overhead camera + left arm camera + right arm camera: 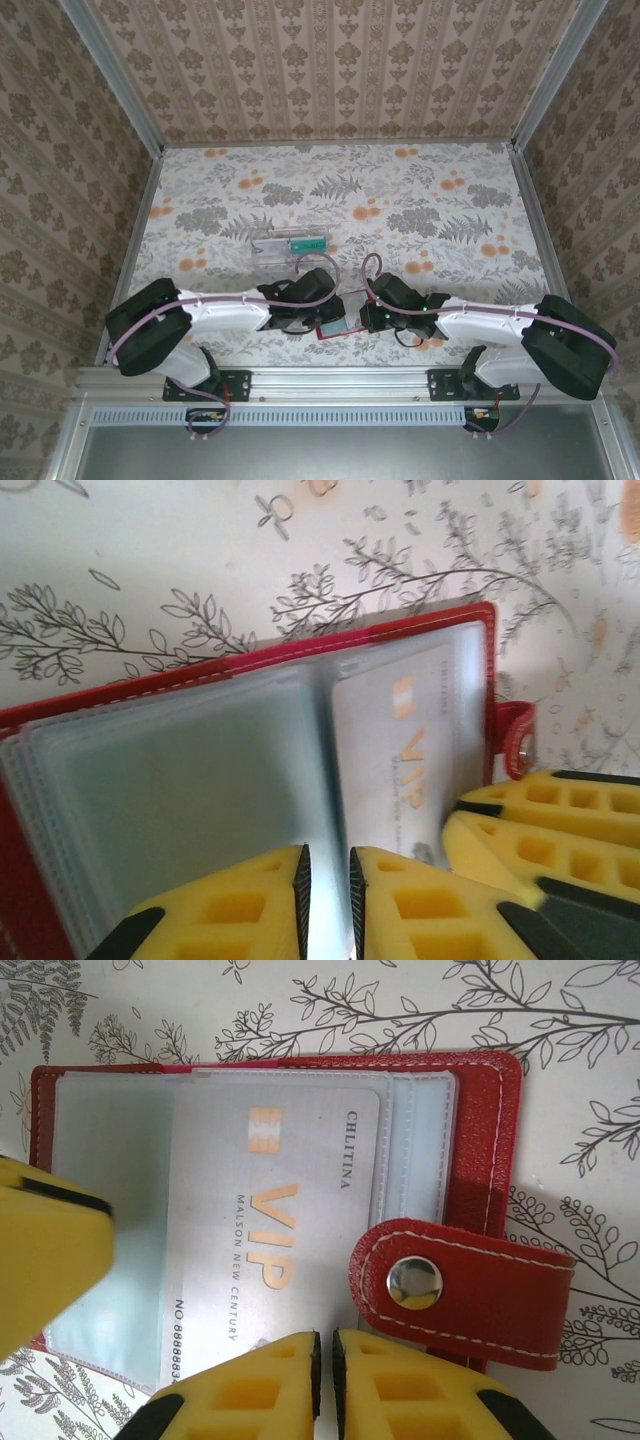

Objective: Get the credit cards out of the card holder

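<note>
The red card holder (338,328) lies open on the table between both arms, its clear pockets (180,780) facing up and its snap strap (460,1290) folded over the right edge. A pale credit card (270,1230) with orange "VIP" lettering sits in the right-hand pocket, also seen in the left wrist view (400,750). My left gripper (327,852) is at the holder's middle fold, jaws almost together with a pale pocket leaf in the slit. My right gripper (326,1335) is slightly open at the card's near edge, which runs into its slit.
A clear plastic tray (268,246) holding a green card (303,242) stands just beyond the left arm. The floral table (400,200) stretches behind it to patterned walls. Both grippers' yellow fingers (560,830) crowd close together over the holder.
</note>
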Robot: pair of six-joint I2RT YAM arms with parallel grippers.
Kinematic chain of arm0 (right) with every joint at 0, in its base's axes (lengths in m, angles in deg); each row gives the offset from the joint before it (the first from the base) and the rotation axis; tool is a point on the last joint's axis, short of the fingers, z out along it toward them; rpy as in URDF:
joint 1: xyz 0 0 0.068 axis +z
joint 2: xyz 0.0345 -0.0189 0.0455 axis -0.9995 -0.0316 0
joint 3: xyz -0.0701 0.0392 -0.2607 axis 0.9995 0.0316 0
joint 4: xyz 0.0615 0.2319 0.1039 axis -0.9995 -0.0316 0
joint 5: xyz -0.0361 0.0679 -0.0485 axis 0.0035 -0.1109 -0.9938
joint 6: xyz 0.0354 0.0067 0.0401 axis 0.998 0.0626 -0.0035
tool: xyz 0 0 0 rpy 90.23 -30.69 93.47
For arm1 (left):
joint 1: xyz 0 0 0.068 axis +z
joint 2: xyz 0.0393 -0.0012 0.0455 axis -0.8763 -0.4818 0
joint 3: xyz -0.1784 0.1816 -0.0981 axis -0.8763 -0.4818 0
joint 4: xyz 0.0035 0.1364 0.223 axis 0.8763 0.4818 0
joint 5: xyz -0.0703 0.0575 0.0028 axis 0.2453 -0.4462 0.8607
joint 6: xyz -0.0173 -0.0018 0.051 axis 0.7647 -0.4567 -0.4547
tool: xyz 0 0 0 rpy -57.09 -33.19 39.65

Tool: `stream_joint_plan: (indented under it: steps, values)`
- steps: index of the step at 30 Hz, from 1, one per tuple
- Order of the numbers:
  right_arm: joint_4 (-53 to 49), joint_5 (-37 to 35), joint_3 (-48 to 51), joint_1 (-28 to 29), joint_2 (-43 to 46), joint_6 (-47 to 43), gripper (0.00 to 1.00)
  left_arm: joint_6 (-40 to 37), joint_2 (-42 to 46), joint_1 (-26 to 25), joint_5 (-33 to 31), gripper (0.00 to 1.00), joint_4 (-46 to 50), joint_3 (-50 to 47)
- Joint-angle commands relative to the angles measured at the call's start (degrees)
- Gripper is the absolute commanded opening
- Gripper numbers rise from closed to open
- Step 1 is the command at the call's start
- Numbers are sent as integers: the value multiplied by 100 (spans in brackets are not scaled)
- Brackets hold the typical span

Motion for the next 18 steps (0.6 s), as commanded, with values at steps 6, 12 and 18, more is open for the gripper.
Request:
stream_joint_plan:
  steps: [6,12,18]
  values:
    - [-102,106,109,58,-2,83,17,-24,-42,-87,18,21,1,163]
    - [-107,102,118,65,26,83,17,142,-257,-75,120,21,-348,34]
    - [-106,95,124,66,34,83,17,159,-369,-48,162,21,-447,5]
